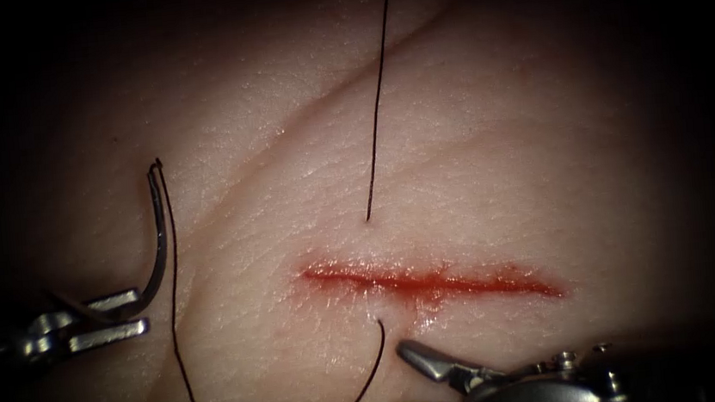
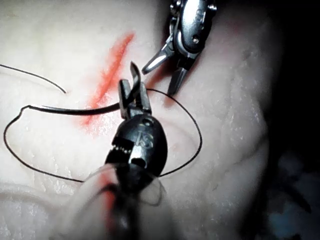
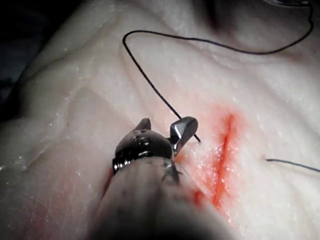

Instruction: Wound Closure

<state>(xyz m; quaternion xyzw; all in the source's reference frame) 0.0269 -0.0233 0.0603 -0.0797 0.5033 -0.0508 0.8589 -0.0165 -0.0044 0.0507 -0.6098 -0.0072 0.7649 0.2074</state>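
Nearest you, your right hand (image 1: 408, 382) sat low on the near side of the cut, its two jaws spread apart and holding nothing. In the right wrist view that hand (image 3: 162, 129) showed the same gape, with the thread (image 3: 160, 95) running past just beside one jaw without being gripped. The thread (image 1: 365, 390) entered the tissue (image 1: 543, 150) just below the cut (image 1: 434, 281), close to the right hand's upper jaw, and curved away toward the near edge.

Off to the left of the cut, well apart from it, your left hand (image 1: 130, 314) was clamped on the needle (image 1: 157, 244). It gripped the needle close to one end of its curve, and the rest of the body rose free above the tissue up to the far end where the thread (image 1: 172, 269) joined. The needle was not in the tissue. In the left wrist view the left hand (image 2: 134, 97) showed the needle (image 2: 75, 108) crossing its jaws, with thread looping around on the surface.

Farther back, red fluid (image 1: 468, 285) lined the cut. Beyond it, another run of thread (image 1: 376, 96) came out of the tissue just above the cut and ran straight up and away.
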